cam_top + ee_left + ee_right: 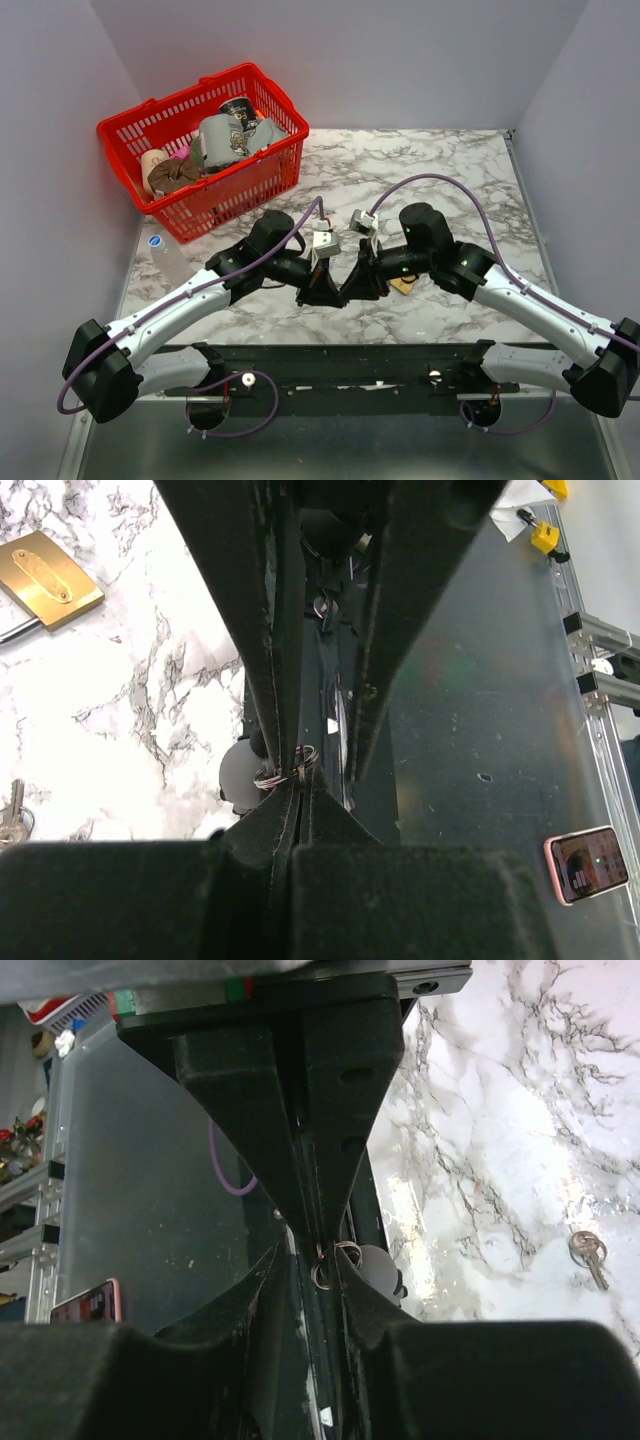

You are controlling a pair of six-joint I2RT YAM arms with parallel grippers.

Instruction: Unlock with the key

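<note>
My left gripper (298, 780) is shut on a thin wire key ring (285, 772) at its fingertips. My right gripper (318, 1275) meets it tip to tip, and its fingers stand a little apart on either side of the ring (325, 1265). A rounded grey thing (378, 1268) hangs by the ring, half hidden. The key's black head and blade do not show clearly. In the top view the two grippers (335, 290) (350, 287) join above the table's near edge. A brass padlock (45, 575) lies on the marble, and under my right arm in the top view (405, 285).
A plain silver key (588, 1256) lies loose on the marble. A red basket (262, 185) of clutter stands at the back left, with a clear bottle (160, 248) beside it. A pink phone (585, 865) lies below the table edge.
</note>
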